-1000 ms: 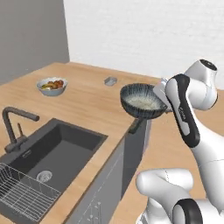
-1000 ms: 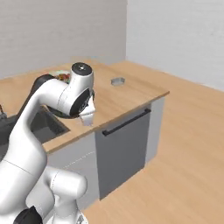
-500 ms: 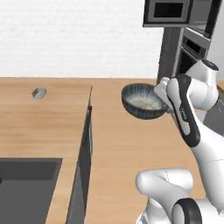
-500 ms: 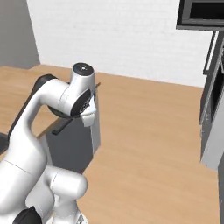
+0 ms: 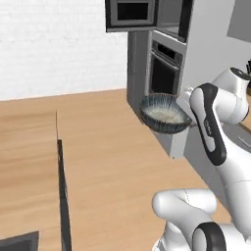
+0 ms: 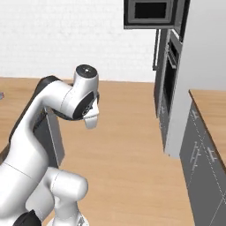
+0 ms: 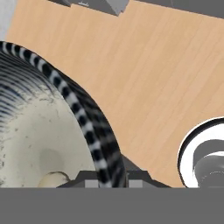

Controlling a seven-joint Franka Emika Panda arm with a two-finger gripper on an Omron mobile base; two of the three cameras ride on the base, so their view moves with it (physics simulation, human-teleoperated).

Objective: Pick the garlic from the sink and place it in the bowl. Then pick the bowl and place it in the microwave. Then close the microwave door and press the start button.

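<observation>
Gripper: my two-finger gripper (image 7: 107,181) is clamped on the bowl's rim, at 6 o'clock in the hand view.
Bowl: wide shallow bowl (image 5: 164,113), ribbed dark grey-blue outside, pale speckled inside, held aloft over the wooden floor (image 5: 108,157).
Garlic: pale rounded garlic (image 7: 52,179) lies inside the bowl.
Microwave: black built-in microwave (image 5: 131,13) at 12 o'clock, door open.
Oven: dark oven (image 5: 164,71) below the microwave.
</observation>
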